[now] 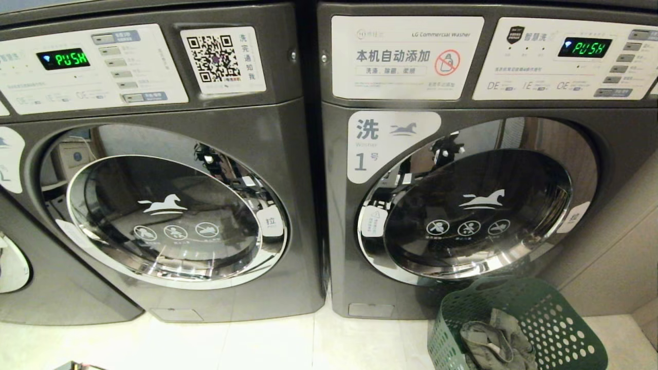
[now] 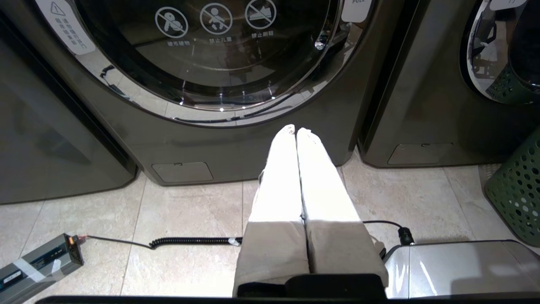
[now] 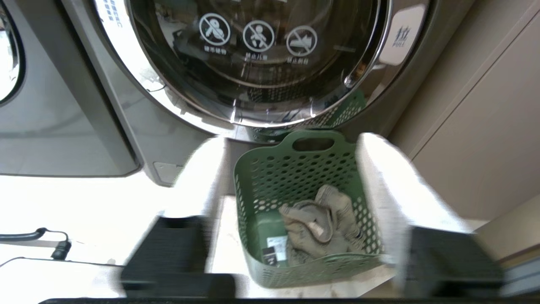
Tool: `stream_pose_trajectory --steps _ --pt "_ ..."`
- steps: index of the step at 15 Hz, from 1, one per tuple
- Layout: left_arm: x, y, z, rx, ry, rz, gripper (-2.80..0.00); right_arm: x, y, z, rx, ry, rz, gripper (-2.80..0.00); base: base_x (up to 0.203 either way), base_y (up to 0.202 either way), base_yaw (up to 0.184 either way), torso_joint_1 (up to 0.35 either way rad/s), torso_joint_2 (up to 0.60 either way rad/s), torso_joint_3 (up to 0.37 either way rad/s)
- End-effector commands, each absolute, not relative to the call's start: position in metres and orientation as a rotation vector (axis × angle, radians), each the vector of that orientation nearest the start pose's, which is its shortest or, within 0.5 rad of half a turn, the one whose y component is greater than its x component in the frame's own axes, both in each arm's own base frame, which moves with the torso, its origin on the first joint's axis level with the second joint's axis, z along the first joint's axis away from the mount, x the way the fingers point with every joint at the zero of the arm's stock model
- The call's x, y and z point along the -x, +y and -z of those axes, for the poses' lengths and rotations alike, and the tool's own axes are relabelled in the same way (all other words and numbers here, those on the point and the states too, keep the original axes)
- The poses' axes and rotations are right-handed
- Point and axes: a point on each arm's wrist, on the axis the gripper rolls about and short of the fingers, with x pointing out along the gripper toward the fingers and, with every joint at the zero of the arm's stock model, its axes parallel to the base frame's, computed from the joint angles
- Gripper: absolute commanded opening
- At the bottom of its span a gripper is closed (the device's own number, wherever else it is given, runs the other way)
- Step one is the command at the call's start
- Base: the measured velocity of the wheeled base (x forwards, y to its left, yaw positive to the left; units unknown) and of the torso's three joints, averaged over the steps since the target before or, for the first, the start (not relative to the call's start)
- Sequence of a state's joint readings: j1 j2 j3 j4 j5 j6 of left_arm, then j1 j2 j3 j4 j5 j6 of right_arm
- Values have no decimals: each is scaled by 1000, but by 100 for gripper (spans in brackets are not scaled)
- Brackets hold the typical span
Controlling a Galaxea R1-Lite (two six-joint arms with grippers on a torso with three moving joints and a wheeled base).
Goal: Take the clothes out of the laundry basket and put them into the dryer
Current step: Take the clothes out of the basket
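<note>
We see crumpled grey clothes (image 3: 322, 226) in the green laundry basket (image 3: 257, 198) below the closed washer door (image 3: 270, 50); right gripper (image 3: 291, 177) jaws wide, left gripper (image 2: 295, 131) jaws together.

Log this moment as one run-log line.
stage: pre-pick | right gripper: open, above laundry basket | clothes: in basket | left gripper: shut, idle | washer door: closed
</note>
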State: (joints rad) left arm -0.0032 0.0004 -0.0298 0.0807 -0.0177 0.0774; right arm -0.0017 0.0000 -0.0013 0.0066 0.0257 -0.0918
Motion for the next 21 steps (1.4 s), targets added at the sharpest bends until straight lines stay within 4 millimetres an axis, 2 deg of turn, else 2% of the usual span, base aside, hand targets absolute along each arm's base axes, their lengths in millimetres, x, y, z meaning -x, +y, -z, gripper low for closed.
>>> stream_pose_trajectory --steps 1,4,17,19,21 --pt "25 0 -75 -78 51 23 -280 23 1 -75 73 1 -23 -280 0 0 0 3 -2 -195" --pt "25 0 -75 -75 49 23 -280 23 0 -76 9 0 -2 -280 0 0 0 1 -2 -195" --pt "25 0 -75 -76 48 22 -280 24 0 -76 16 8 1 -280 0 0 0 2 2 -197" --pt "25 0 -75 -74 47 21 -280 23 0 -88 19 42 13 -280 0 0 0 4 3 -197" --pt "25 0 -75 -73 47 22 -280 15 -1 -106 23 143 52 -280 0 0 0 0 3 -194"
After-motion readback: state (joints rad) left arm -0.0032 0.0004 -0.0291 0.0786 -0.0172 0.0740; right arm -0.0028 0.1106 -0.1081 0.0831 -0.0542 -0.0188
